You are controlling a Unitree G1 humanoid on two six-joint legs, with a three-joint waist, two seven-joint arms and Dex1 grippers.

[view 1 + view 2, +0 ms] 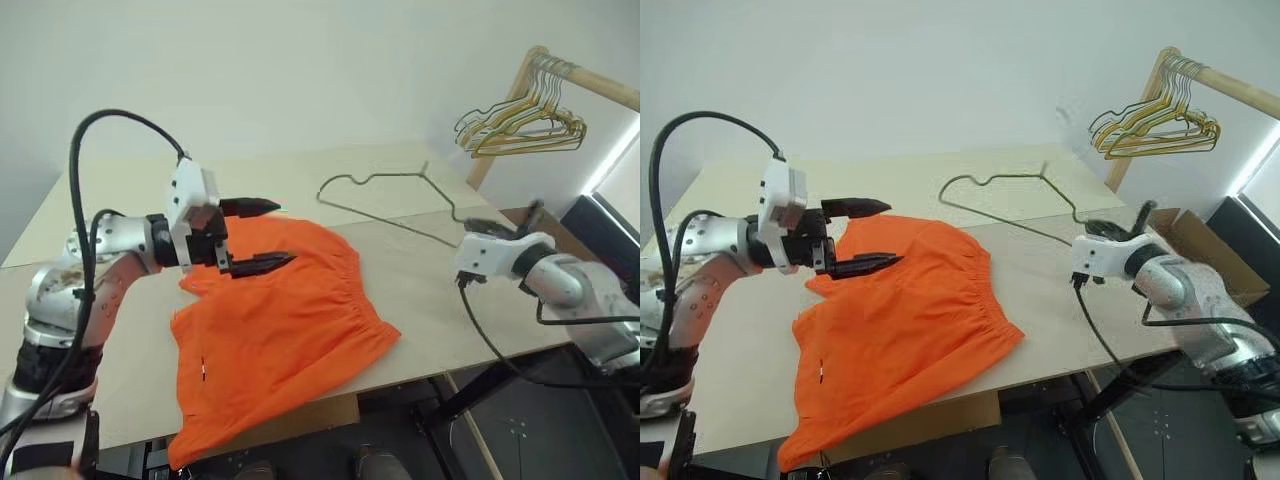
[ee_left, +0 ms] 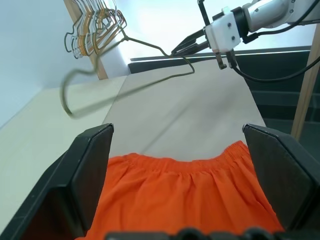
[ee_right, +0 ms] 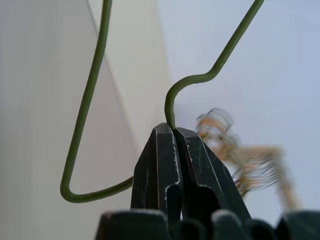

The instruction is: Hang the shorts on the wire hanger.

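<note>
Shorts: bright orange soft fabric shorts (image 1: 275, 325) with a gathered elastic waistband lie spread flat on the pale wooden table (image 1: 420, 290), one leg hanging over the table's near edge; a tiny white mark sits on that lower leg.
Hanger: the thin grey-olive triangular wire hanger (image 1: 385, 200) is beyond the shorts' waistband, lifted off the table at the end where it is gripped.
Right pincer: the right pincer (image 3: 175, 131) is clenched on the hanger's wire at a bend, out past the shorts' waistband side.
Left pincer: the left pincer (image 1: 255, 236) hovers over the far corner of the shorts, released and wide apart, holding nothing.
Surroundings: a bunch of gold and green wire hangers (image 1: 520, 120) hangs from a wooden rail (image 1: 585, 80) well beyond the shorts, and a cardboard box (image 1: 1200, 250) is off the table's edge on that side.
Progress: the hanger seems to be in hand; the shorts are not yet picked up or threaded onto it, so the hanging itself is all still to do.
Writing: no brand or readable text; the white mark is too small to read.
</note>
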